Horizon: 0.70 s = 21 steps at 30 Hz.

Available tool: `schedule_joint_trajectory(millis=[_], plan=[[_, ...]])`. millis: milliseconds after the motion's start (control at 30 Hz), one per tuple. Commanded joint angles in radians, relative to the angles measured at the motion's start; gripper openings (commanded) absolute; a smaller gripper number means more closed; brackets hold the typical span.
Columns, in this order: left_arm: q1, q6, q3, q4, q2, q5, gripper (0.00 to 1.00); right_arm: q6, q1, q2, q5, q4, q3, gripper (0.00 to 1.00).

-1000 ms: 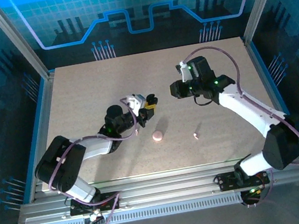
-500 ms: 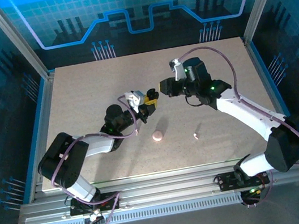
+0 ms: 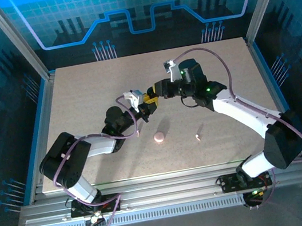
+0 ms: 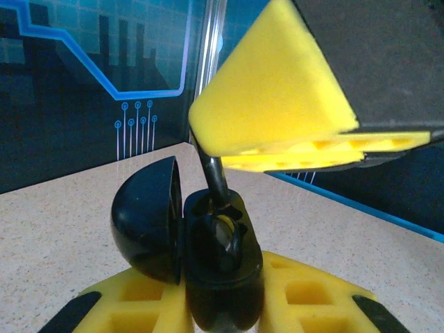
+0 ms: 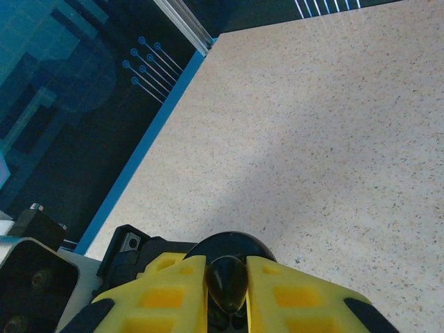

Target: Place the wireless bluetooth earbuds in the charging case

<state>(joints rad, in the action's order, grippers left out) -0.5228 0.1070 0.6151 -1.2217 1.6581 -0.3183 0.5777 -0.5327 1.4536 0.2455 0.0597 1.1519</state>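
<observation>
Glossy black clamshell charging case, round pink puck

Bright, even overhead light casts soft shadows on the table; wrist close-ups look slightly soft.

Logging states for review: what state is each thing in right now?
black case: lid open, clamped in left gripper.
black earbud: held by right gripper, stem at the case's opening.
pink puck: lying free on table.
small pink piece: lying free on table.

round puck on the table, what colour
The puck is pale pink, clearest in the top external view.
</observation>
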Motion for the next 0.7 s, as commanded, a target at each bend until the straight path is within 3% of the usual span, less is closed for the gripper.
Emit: schedule_joint_trajectory(millis=[0, 667], plan=[[-0.006, 0.03, -0.009, -0.084, 0.008, 0.017, 0.22, 0.008, -0.016, 0.008, 0.015, -0.048, 0.031, 0.2], [-0.006, 0.032, -0.017, -0.119, 0.011, 0.046, 0.22, -0.006, -0.019, -0.025, 0.026, -0.038, -0.001, 0.2]])
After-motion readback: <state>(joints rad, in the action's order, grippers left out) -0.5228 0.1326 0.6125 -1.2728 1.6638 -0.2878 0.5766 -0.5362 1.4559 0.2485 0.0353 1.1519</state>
